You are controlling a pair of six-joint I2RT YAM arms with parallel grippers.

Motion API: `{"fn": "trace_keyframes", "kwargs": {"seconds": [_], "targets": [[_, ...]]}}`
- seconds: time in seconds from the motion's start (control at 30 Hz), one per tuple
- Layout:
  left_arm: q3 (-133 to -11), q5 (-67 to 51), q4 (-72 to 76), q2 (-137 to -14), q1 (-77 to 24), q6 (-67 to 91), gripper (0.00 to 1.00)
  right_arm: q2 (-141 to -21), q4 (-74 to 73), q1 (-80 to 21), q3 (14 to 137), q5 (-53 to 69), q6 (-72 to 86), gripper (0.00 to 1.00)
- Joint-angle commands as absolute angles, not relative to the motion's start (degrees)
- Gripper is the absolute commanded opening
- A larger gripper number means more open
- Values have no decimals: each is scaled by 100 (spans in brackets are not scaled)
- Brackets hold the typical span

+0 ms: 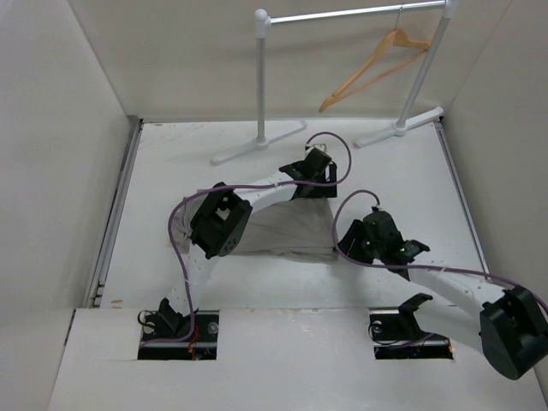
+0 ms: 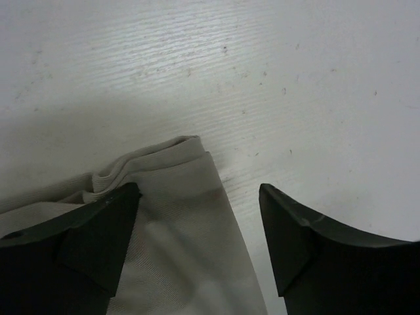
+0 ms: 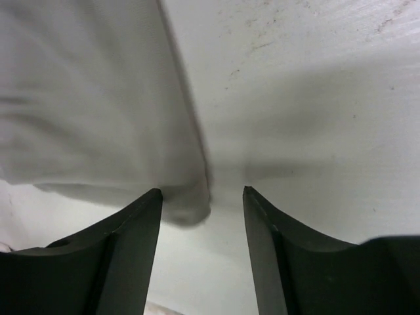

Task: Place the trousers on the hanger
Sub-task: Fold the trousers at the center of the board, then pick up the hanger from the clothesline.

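The grey-taupe trousers (image 1: 287, 229) lie folded flat in the middle of the table. My left gripper (image 1: 318, 180) hovers over their far right corner. In the left wrist view the left gripper (image 2: 200, 197) is open, and the trousers' corner (image 2: 177, 230) lies below its spread fingers, ungripped. My right gripper (image 1: 347, 247) is at the near right corner. In the right wrist view the right gripper (image 3: 202, 191) is open, with the edge of the trousers (image 3: 92, 111) ending between its fingers. The tan wooden hanger (image 1: 377, 68) hangs by its hook from the rail at the back right.
The white-and-silver clothes rail (image 1: 342, 15) stands at the back, its two feet (image 1: 257, 147) on the table behind the trousers. White walls enclose the table on the left, right and rear. Purple cables loop above both arms.
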State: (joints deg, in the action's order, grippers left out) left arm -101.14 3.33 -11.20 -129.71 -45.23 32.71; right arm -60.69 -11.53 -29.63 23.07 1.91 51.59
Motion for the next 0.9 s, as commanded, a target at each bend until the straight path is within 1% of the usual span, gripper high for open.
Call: {"fn": "trace_keyframes", "kwargs": {"seconds": [0.0, 0.17, 0.2, 0.3, 0.33, 0.4, 0.43, 0.47, 0.5, 0.53, 0.57, 0.6, 0.63, 0.67, 0.7, 0.73, 0.77, 0.8, 0.87], "targets": [[-9748, 554, -906, -12096, -4320, 3383, 78, -5574, -1730, -2905, 2820, 53, 4957, 61], [-9098, 440, -309, -11094, -4188, 3480, 90, -4782, -2697, -2493, 3707, -70, 4642, 68], [-8992, 379, -238, -10918, -4162, 3498, 95, -4720, -2803, -2361, 3935, -53, 4562, 69], [-8615, 238, -106, -10460, -4144, 3699, 97, -4851, -2901, -2027, 4813, 26, 4299, 69], [-8439, 220, -27, -10294, -4144, 3778, 97, -5026, -2839, -1947, 5164, 52, 4202, 62], [-7974, 255, 148, -9899, -4135, 3919, 97, -5473, -2620, -1833, 5850, 97, 3974, 36], [-7693, 281, 280, -9670, -4109, 4007, 96, -5824, -2506, -1737, 6332, 140, 3851, 21], [-7429, 281, 377, -9468, -4083, 4086, 94, -6201, -2409, -1640, 6824, 228, 3710, 16], [-7192, 290, 421, -9257, -4030, 4165, 90, -6623, -2339, -1543, 7360, 298, 3605, 15], [-6955, 290, 422, -9046, -3977, 4227, 87, -7036, -2294, -1455, 7879, 342, 3543, 18], [-6717, 281, 404, -8826, -3907, 4271, 85, -7466, -2233, -1385, 8415, 369, 3472, 25], [-6463, 255, 387, -8589, -3846, 4306, 81, -7914, -2189, -1306, 8925, 317, 3428, 38], [-6190, 246, 387, -8352, -3784, 4324, 75, -8363, -2197, -1209, 9417, 282, 3402, 51], [-5918, 237, 369, -8106, -3731, 4333, 69, -8811, -2197, -1113, 9892, 351, 3410, 62], [-5654, 237, 326, -7834, -3679, 4342, 61, -9216, -2215, -1042, 10340, 395, 3436, 68], [-5408, 272, 238, -7561, -3635, 4342, 52, -9603, -2241, -980, 10762, 413, 3454, 72], [-5188, 290, 98, -7280, -3556, 4350, 46, -9937, -2259, -945, 11123, 413, 3463, 75], [-4994, 307, -60, -7042, -3494, 4351, 43, -10271, -2259, -919, 11466, 448, 3489, 76], [-4686, 316, -376, -6611, -3380, 4342, 42, -10799, -2285, -901, 12021, 457, 3507, 77]]}}
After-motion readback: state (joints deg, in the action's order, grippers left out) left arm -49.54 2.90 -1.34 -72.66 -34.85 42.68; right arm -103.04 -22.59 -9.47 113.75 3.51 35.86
